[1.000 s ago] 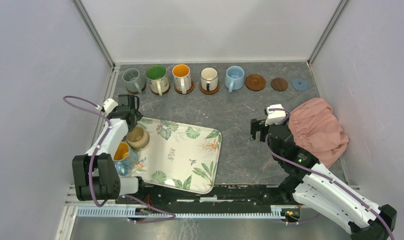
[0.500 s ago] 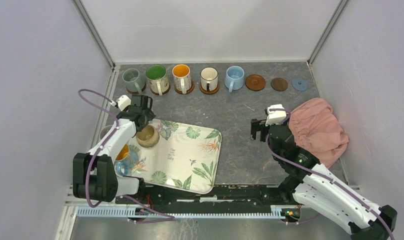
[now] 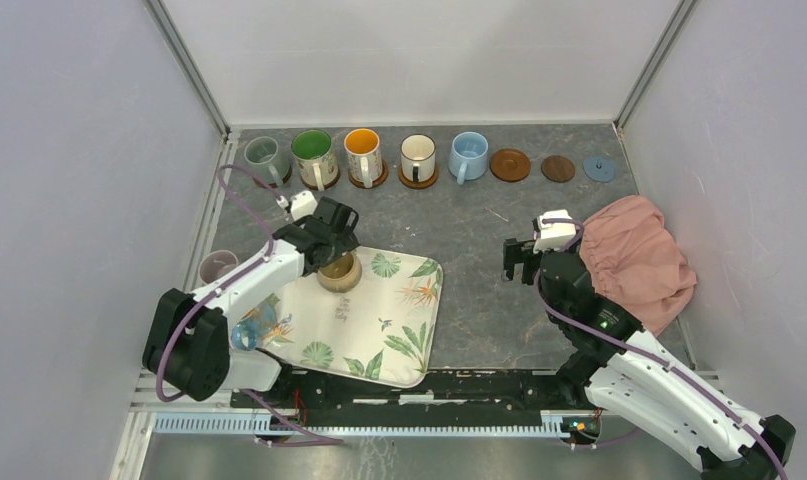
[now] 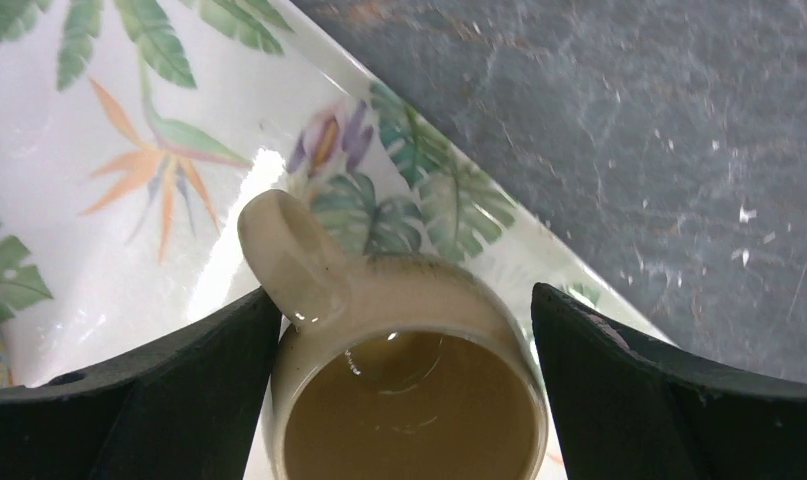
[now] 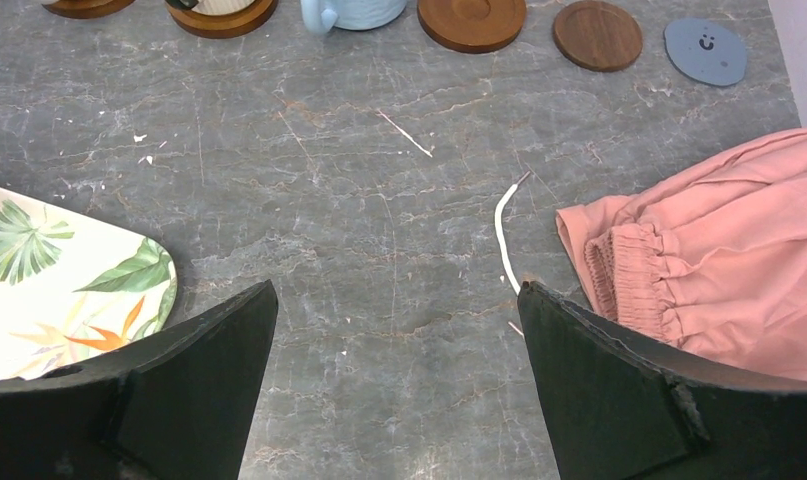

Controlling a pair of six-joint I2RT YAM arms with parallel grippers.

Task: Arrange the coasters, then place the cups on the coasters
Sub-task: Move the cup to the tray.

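A tan mug (image 4: 409, 410) stands upright near the far edge of a leaf-print tray (image 3: 379, 330). The left gripper (image 4: 404, 300) straddles it, jaws at full spread, one finger against each side. Five mugs (image 3: 364, 155) sit along the table's (image 5: 379, 200) far edge, four of them on coasters, three uncovered coasters (image 3: 557, 168) beside them. The right gripper (image 5: 394, 290) hovers spread wide, holding nothing

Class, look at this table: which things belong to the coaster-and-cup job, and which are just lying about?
Job: five back-row mugs, three bare coasters, tan mug, pale pink mug, blue mug.
Lying about: leaf-print tray, pink cloth, white scrap.
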